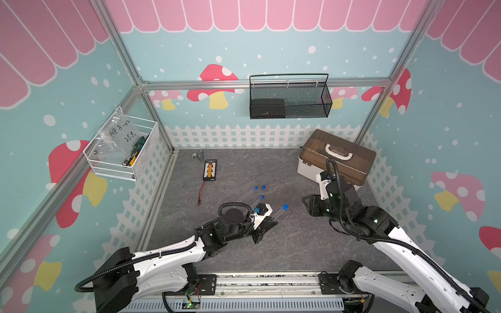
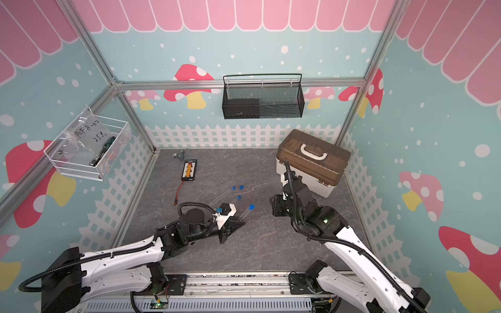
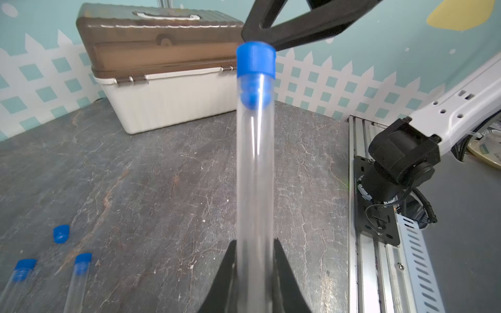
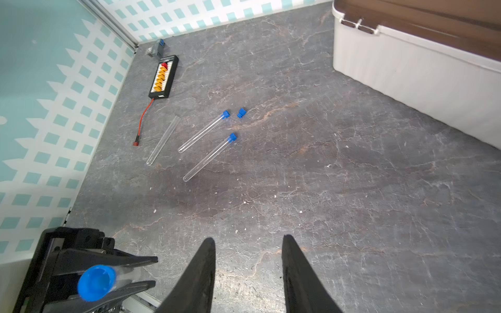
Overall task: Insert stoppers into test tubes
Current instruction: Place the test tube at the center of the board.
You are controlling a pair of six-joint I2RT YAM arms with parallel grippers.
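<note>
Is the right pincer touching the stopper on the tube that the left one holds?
Apart. The right wrist view shows the right pincer open, with a plain gap of table between its near finger and the stopper on the held tube.

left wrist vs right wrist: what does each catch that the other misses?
Left wrist only: the stopper's plug down inside the held tube, the lid handle, the right arm's base. Right wrist only: the uncapped tube, the connector board. Both: the left tool shut on the held tube, two capped tubes lying flat, one loose stopper, the box.
</note>
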